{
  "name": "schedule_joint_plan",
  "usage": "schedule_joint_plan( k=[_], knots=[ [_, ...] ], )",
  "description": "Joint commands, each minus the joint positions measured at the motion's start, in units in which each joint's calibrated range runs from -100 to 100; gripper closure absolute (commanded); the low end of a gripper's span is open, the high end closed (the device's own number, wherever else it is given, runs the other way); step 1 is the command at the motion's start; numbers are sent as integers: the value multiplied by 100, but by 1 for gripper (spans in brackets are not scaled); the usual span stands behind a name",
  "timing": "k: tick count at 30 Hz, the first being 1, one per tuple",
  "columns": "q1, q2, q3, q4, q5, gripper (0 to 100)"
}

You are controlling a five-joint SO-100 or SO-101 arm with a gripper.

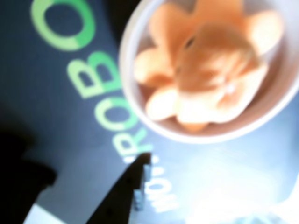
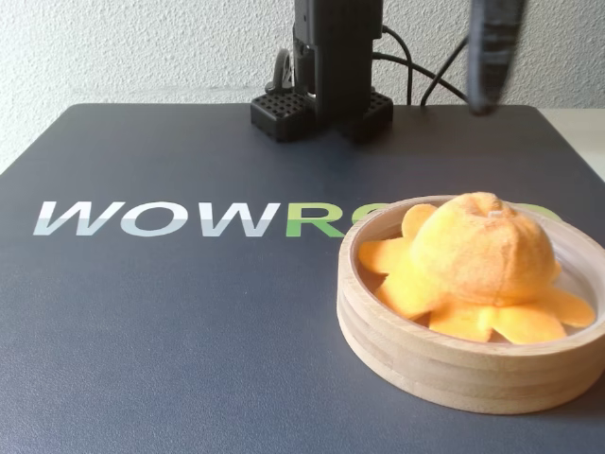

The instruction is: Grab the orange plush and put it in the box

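The orange plush (image 2: 477, 260) lies dome up inside the box (image 2: 416, 355), a round light-wood tray at the right front of the mat in the fixed view. In the blurred wrist view, the plush (image 1: 210, 70) fills the box (image 1: 135, 109) at the upper right. My gripper (image 1: 79, 161) hangs above the mat beside the box and apart from it. One dark pointed finger (image 1: 133, 184) and a dark mass at the left edge show bare mat between them. In the fixed view only one blurred dark finger (image 2: 493, 52) shows, high at the top right.
A dark mat (image 2: 170, 322) with white and green lettering (image 2: 161, 219) covers the table. The arm's black base (image 2: 326, 95) stands at the mat's far edge, with cables behind it against a white wall. Glare washes out the wrist view's lower right.
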Motion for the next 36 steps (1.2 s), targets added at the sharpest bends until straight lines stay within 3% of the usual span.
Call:
schedule_joint_plan(
  k=[1,9,14,18,36],
  knots=[
    [272,-706,-93,436,-5,50],
    [1049,-1887,1212,340,58,54],
    [1572,-2258,1675,-147,158,85],
    [1901,-2241,1792,-295,158,99],
    [2021,-2292,2282,-782,153,97]
  ],
)
